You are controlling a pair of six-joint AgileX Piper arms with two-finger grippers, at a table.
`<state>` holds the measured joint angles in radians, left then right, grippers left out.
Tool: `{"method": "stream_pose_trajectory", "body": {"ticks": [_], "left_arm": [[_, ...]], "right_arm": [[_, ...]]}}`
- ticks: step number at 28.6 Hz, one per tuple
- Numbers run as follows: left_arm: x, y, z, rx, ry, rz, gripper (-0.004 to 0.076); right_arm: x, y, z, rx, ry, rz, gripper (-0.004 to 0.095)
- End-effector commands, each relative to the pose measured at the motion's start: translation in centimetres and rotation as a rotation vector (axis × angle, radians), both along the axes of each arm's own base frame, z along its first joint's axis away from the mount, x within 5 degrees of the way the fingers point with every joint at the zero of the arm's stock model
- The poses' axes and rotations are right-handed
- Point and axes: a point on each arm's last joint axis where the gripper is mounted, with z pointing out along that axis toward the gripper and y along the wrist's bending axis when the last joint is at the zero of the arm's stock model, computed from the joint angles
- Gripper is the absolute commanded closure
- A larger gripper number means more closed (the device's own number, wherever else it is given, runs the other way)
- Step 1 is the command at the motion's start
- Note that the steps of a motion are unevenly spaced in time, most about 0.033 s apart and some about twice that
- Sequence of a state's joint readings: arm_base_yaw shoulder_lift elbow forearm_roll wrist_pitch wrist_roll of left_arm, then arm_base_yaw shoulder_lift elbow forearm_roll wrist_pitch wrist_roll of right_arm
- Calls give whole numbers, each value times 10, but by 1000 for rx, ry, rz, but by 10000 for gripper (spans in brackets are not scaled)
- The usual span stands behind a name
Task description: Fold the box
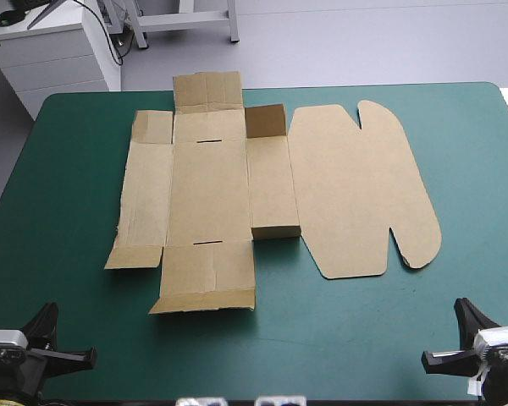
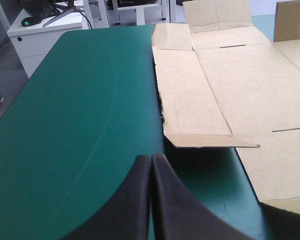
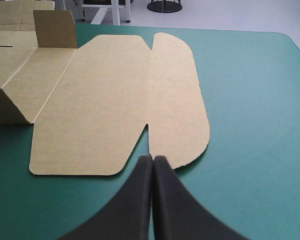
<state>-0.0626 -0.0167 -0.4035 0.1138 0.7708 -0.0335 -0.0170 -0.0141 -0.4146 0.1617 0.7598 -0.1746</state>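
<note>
The brown box (image 1: 237, 186) lies as a cut sheet almost flat in the middle of the teal-green table. Its rounded lid panel (image 1: 364, 190) spreads to the right. Two small flaps beside the narrow wall panel (image 1: 271, 182) stand up, one at the far end and one at the near end. My left gripper (image 1: 49, 320) rests at the near left corner, shut, and its view has the box's left flap (image 2: 190, 95) ahead of the fingers (image 2: 151, 159). My right gripper (image 1: 466, 313) sits at the near right corner, shut, its fingertips (image 3: 152, 160) just short of the lid's (image 3: 120, 100) near edge.
A white cabinet (image 1: 46, 46) stands beyond the table's far left corner. Bare teal-green cover (image 1: 457, 271) surrounds the sheet on the left, right and near sides.
</note>
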Motion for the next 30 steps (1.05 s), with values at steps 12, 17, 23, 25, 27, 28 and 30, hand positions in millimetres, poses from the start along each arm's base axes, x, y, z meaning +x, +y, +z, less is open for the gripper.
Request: {"method": "stream_pose_trajectory", "body": {"ticks": [12,17,23,25,27,28,30], "left_arm": [[-3,1,16,20,-119,5,731],[-2,5,24,95,-205,32,731],[6,4,27,102,-194,26,731],[11,3,31,102,-169,23,731],[18,2,38,96,-144,19,731],[20,2,42,97,-132,19,731],[29,2,51,99,-87,20,731]], "right_arm": [[-6,-1,16,1,-126,-5,927],[-6,-1,16,1,-126,-5,927],[-6,-1,16,1,-126,-5,927],[-6,-1,16,1,-126,-5,927],[-6,-1,16,1,-126,-5,927],[-6,-1,16,1,-126,-5,927],[-6,-1,16,1,-126,-5,927]]}}
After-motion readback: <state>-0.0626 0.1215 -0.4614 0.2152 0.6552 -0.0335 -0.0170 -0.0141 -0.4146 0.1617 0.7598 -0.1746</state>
